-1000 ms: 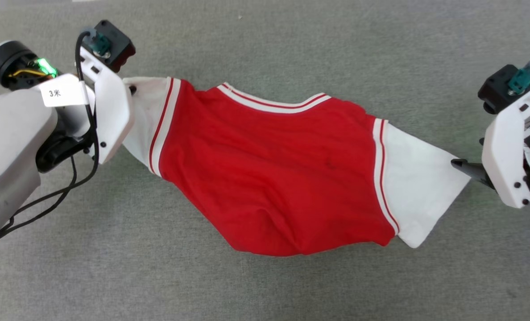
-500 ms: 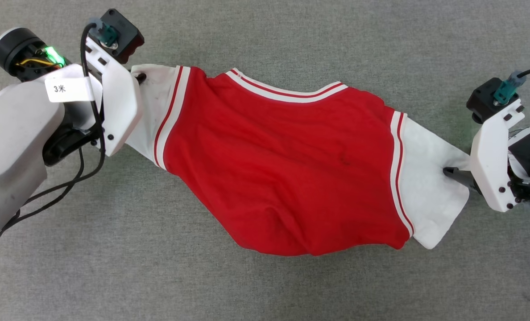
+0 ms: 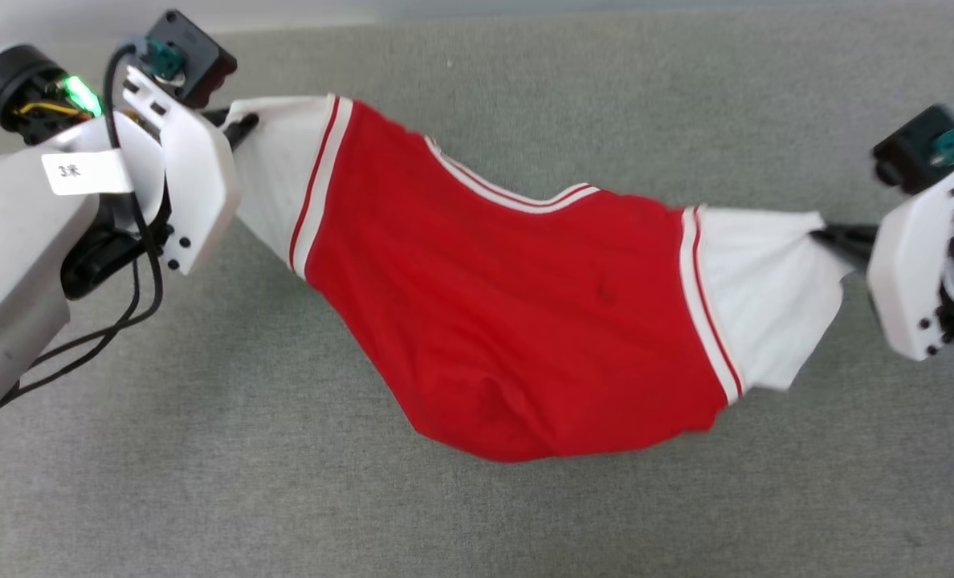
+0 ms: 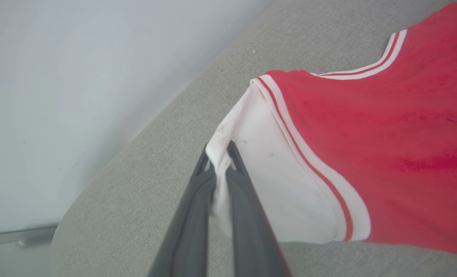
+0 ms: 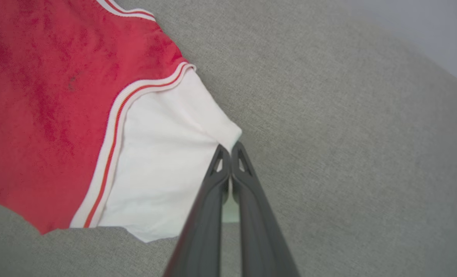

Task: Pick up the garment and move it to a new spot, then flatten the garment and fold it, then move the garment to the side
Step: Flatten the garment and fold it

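Observation:
The garment (image 3: 517, 305), a red shirt with white sleeves and red-white striped trim, hangs stretched between my two arms above the grey surface, its plain red side up and its lower edge sagging. My left gripper (image 3: 240, 124) is shut on the tip of the left white sleeve (image 4: 251, 169); in the left wrist view white cloth is pinched between the dark fingers (image 4: 190, 215). At the right, my right gripper (image 3: 826, 234) is shut on the corner of the other white sleeve (image 5: 167, 161), the cloth bunched at its fingertips (image 5: 228, 154).
A grey cloth-covered surface (image 3: 477, 514) lies under the shirt. Its far edge meets a pale wall (image 4: 59, 96) at the upper left of the left wrist view and at the upper right (image 5: 424, 27) of the right wrist view.
The right gripper has shut on the right sleeve corner and lifted it. Both sleeves are higher and the shirt now hangs taut between the arms. The camera has shifted as well.

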Tool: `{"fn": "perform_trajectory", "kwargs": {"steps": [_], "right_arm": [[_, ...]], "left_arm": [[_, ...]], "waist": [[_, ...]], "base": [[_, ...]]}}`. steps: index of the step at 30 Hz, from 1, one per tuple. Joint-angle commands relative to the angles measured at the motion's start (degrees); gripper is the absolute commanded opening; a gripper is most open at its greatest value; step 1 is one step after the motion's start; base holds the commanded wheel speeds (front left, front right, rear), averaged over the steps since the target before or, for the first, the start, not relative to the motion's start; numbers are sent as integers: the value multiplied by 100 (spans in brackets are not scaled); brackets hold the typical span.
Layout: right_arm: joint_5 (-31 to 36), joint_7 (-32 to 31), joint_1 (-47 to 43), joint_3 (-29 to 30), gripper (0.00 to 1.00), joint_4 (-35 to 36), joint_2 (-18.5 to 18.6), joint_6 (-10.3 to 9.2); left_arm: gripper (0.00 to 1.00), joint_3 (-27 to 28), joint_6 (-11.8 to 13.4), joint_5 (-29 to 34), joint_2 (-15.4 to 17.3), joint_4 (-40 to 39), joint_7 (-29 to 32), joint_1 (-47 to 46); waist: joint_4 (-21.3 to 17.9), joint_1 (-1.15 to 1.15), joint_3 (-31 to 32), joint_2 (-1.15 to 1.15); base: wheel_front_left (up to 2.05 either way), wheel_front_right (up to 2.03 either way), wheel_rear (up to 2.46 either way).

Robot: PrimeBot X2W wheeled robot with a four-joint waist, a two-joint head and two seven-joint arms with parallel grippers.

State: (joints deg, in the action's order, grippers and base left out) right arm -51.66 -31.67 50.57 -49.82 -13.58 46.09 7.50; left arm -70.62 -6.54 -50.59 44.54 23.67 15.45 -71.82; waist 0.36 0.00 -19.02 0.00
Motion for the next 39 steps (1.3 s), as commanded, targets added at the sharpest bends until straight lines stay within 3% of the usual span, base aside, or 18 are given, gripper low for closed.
{"fn": "perform_trajectory", "kwargs": {"steps": [1, 7, 14, 21, 29, 39], "right_arm": [[-41, 192, 106, 24, 0, 113, 157, -3], [-28, 591, 417, 227, 0, 361, 444, -3], [267, 944, 1139, 679, 0, 590, 535, -3], [828, 986, 2352, 983, 0, 255, 191, -3], [1470, 1230, 3953, 1208, 0, -760, -423, -3], [2082, 1800, 5678, 1312, 0, -1918, -1036, -3]], "left_arm": [[0, 78, 48, 37, 45, -99, -109, -42], [0, 258, 155, 80, 128, -372, -283, -278], [0, 560, 244, 152, 109, -592, -430, -827], [0, 909, 209, 269, -211, -186, -547, -1764], [0, 1249, 168, 553, -785, 772, -1010, -3052], [0, 1589, 75, 794, -1269, 1797, -1690, -4535]], "waist": [[-8, 0, 234, 0], [-27, 0, 388, 0], [-62, 0, 284, 0], [-83, 0, -220, 0], [-96, 0, -930, 0], [-64, 0, -1410, 0]], "base": [[0, 0, 0], [0, 0, 0], [0, 0, 0], [0, 0, 0], [0, 0, 0], [0, 0, 0]]}}
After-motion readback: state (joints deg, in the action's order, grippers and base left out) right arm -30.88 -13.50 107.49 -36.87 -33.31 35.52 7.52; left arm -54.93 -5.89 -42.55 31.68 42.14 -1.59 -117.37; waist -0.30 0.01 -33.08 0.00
